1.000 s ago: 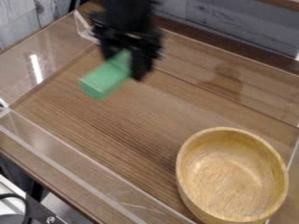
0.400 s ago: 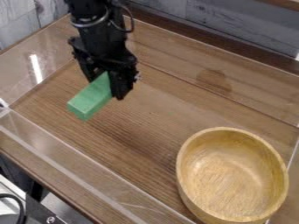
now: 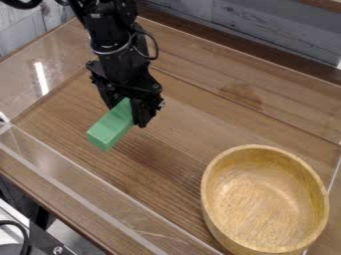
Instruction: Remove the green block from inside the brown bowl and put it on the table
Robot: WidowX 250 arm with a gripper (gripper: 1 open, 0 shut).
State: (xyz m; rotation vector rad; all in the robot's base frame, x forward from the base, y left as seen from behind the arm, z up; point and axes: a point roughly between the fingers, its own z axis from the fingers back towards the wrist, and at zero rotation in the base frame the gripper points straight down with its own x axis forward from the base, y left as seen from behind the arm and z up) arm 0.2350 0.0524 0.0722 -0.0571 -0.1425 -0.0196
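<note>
Gripping the green block [image 3: 112,127] in my gripper [image 3: 130,111], I hold it tilted low over the table [image 3: 200,120] near its left edge, well apart from the bowl [image 3: 264,198] at the near right corner.

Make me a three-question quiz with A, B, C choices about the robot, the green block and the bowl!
1. Where is the green block?
A. in the brown bowl
B. between the fingers of the gripper, over the table
C. outside the clear walls

2. What colour is the bowl?
A. blue
B. white
C. light tan

3. What is inside the bowl?
A. nothing
B. the block
C. a spoon

Answers: 1 B, the black fingers clamp the block's upper end. 2 C, it looks like pale wood. 3 A, its bare wooden inside shows.
</note>
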